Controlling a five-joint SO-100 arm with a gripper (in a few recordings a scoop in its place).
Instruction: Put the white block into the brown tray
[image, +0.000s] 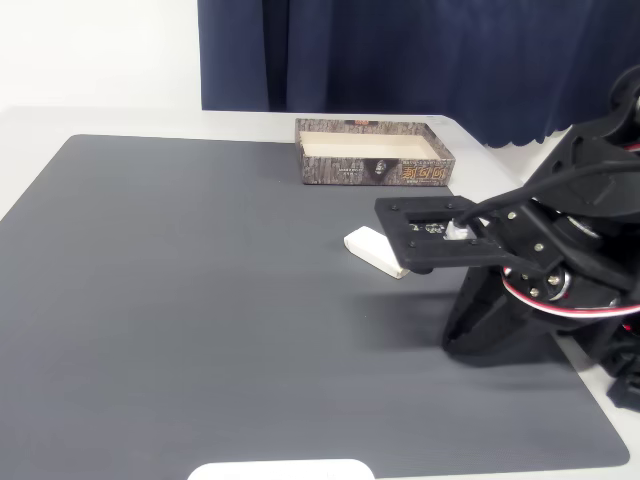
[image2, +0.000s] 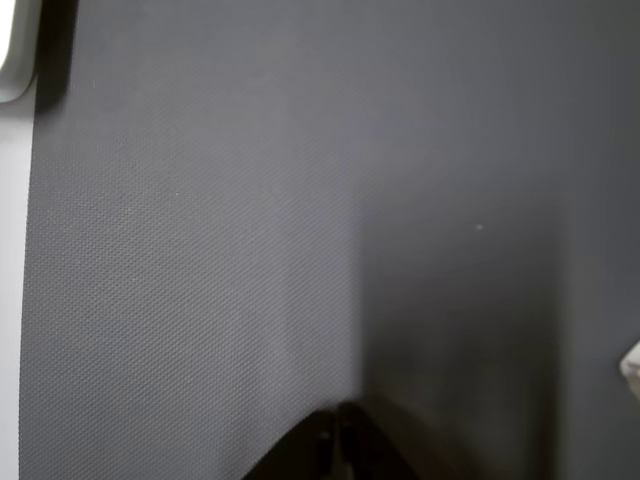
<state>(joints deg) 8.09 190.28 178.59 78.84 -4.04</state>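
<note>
We see the block (image: 376, 251) lying flat on the grey mat (image: 200, 300) that covers the table (image: 120, 122), right of the mat's middle in the fixed view. The tray (image: 373, 151) sits at the mat's far edge, well apart from the block, with its cream inside open to us. The black arm (image: 560, 250) reaches in from the right. Its tool (image: 400, 235) hangs over the block's right end, hiding that end. In the wrist view, the 2 dark fingertips (image2: 335, 445) meet at the bottom edge, so we read the tool as closed with nothing between them. A pale corner of the block (image2: 632, 362) shows at that view's right edge.
</note>
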